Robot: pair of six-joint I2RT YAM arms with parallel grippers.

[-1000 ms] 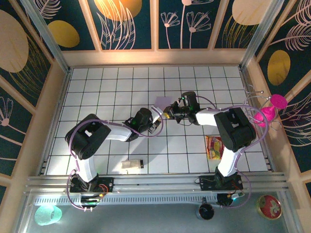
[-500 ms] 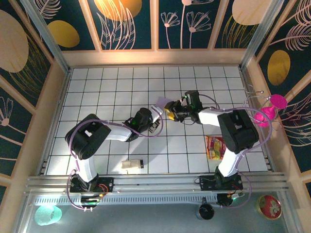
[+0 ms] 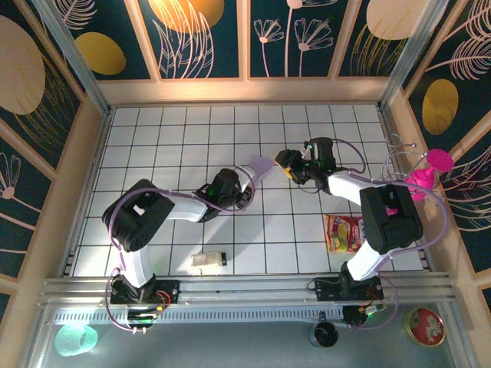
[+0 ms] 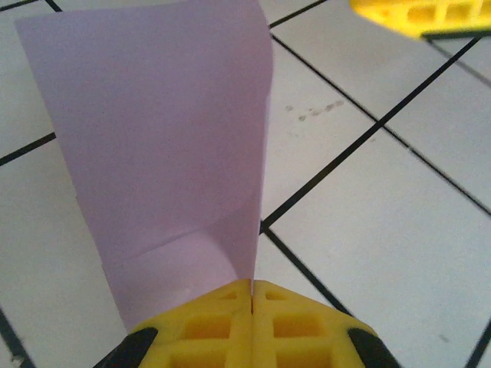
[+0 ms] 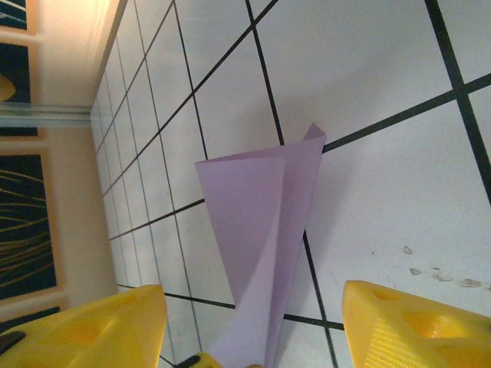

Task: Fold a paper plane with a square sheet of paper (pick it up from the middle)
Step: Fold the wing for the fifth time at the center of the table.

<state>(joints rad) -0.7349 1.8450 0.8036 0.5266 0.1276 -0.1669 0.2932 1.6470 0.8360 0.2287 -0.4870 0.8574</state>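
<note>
Standing up off the table (image 3: pixel 169 138), the square sheet of paper (image 4: pixel 169 138), lilac and folded along a crease, sits mid-grid. It is pinched at its 7 o'clock end by the left claw (image 4: pixel 252 300), clamped tight. The right claw (image 3: pixel 287 164) gapes wide, holding nothing, just at the paper's 3 o'clock. A snack packet (image 3: pixel 343 232) lies at 4 o'clock, well apart.

Bright overhead light, soft shadows; wrist views blur at close range.
</note>
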